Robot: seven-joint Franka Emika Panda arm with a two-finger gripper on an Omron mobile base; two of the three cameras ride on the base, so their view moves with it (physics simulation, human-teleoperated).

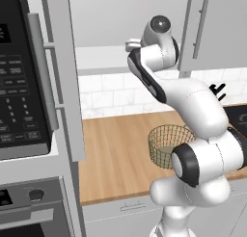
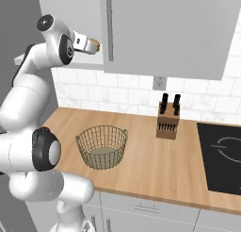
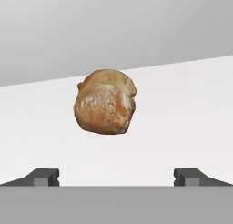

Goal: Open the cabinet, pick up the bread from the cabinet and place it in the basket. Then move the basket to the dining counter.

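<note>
At the far left of the left base view there is a black microwave (image 1: 21, 72), with an oven (image 1: 29, 207) under it. Next to them the open cabinet door (image 1: 62, 77) stands edge-on. The arm reaches up into the cabinet (image 2: 164, 33), which hangs above the wooden worktop (image 2: 141, 155). In the hand view the bread (image 3: 105, 102) lies on the white shelf (image 3: 182, 118), straight ahead of the gripper (image 3: 116, 176). The two fingertips (image 3: 43, 176) are spread wide apart and hold nothing; the bread is beyond them, not touching. In the right base view the bread (image 2: 94, 46) shows just beside the hand. The basket (image 2: 101, 146) stands on the worktop below. Further right are a knife block (image 2: 168, 119) and a black cooktop (image 2: 221, 155).
</note>
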